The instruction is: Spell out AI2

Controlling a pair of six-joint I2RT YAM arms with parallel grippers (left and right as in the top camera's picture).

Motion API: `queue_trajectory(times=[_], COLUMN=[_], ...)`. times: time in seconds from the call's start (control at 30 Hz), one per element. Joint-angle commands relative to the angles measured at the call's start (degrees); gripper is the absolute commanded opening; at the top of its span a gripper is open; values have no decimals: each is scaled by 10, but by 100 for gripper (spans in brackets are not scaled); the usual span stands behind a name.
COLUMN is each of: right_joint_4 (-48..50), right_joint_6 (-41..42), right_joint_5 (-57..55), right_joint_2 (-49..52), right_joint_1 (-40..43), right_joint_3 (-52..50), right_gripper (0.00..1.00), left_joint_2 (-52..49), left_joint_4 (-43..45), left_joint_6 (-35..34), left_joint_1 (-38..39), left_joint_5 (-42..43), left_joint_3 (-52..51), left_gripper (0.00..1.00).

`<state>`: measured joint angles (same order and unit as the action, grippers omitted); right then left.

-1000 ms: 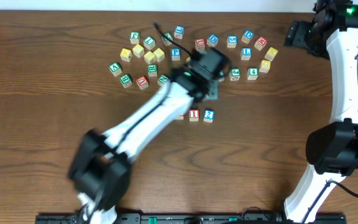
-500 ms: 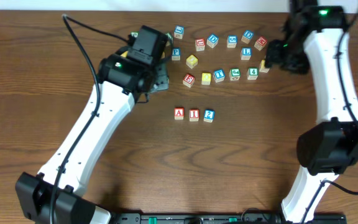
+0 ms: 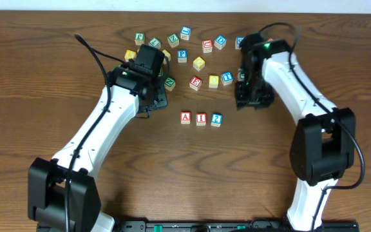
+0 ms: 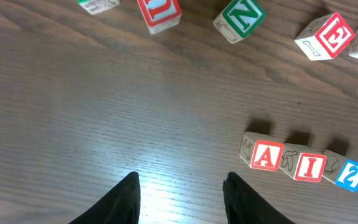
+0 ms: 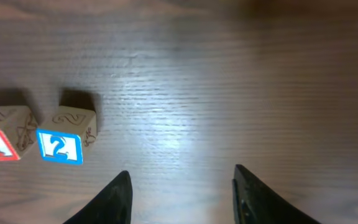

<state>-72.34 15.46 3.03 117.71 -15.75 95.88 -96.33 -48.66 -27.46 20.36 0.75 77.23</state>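
Wooden A block, I block and 2 block sit slightly apart in a row, clear of the spare blocks, so the word looks finished. The left gripper and right gripper hover empty, jaws spread.

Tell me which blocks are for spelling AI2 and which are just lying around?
For the job: red A block, red I block, blue 2 block, in a row.
Lying about: green N block, red E block, blue P block, yellow block.
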Motion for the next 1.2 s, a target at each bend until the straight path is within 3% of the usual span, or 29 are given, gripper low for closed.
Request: queue_trajectory(times=[0.0, 0.13, 0.43, 0.6, 0.87, 1.17], right_joint_4=[20, 30, 99, 126, 167, 183], right_joint_6=[19, 30, 73, 89, 103, 109], right_joint_5=[6, 6, 12, 12, 36, 36], right_joint_2=[-4, -4, -4, -4, -4, -4], right_joint_1=[-17, -31, -57, -58, -58, -58], right_joint_3=[-32, -55, -116, -134, -165, -169], right_gripper=[44, 39, 34, 37, 40, 28], left_joint_2=[-24, -55, -94, -108, -120, -120], left_joint_4=[4, 13, 32, 32, 37, 50], left_joint_6=[-31, -30, 7, 9, 9, 6], left_joint_1=[3, 7, 36, 38, 40, 44], left_joint_5=[4, 44, 46, 47, 53, 78], left_joint_3=[-10, -10, -10, -10, -10, -10], left_gripper=[39, 36, 34, 21, 19, 19])
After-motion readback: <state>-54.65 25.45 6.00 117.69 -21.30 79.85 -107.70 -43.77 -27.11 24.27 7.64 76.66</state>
